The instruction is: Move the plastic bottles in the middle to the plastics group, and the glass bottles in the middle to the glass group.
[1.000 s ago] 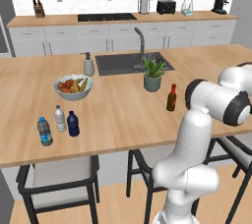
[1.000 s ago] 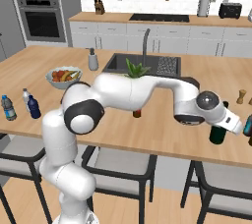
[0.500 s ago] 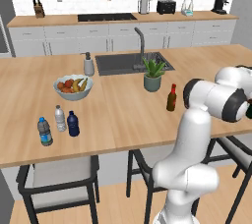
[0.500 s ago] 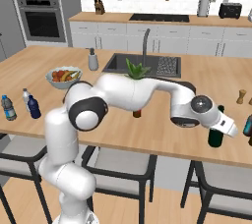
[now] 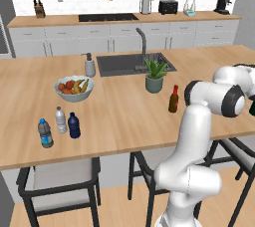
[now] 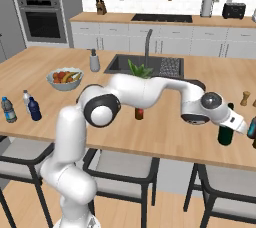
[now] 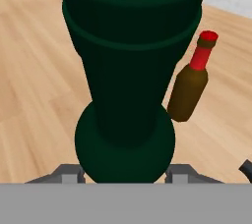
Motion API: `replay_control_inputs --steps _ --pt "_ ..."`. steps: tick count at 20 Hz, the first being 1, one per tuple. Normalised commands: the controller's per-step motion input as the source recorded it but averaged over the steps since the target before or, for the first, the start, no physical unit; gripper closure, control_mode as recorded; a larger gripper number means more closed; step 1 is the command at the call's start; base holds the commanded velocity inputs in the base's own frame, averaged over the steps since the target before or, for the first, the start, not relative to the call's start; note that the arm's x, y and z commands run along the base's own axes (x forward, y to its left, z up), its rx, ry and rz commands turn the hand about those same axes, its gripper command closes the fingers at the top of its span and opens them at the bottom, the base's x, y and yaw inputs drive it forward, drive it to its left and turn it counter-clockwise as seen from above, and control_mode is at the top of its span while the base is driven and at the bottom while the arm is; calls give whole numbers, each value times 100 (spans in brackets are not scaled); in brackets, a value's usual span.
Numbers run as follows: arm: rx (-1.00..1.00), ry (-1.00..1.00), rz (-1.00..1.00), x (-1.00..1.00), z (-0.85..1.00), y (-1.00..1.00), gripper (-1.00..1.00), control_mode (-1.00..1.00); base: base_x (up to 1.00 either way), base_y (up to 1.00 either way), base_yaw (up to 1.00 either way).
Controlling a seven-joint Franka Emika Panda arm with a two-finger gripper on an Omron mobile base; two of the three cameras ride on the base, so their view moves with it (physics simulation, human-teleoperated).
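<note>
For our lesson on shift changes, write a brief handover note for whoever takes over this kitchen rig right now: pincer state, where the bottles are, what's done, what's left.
Pincer: at the right end of the island, right up against the dark green bottle; its fingertips are hidden, so grip cannot be confirmed.
Green bottle: upright near the counter's front edge.
Amber bottle with red cap: upright mid-island, near the potted plant.
Navy bottle: beside the two clear water bottles at the left.
Done: navy bottle looks placed.
Left: green and amber bottles to the glass group.
</note>
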Motion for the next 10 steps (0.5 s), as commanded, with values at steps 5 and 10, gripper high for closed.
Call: replay_control_inputs --steps 5,10 --pt "1 0 0 1 -1 -25 100 -100 0 0 0" --pt "0 0 0 0 -7 -2 100 -100 0 0 0"
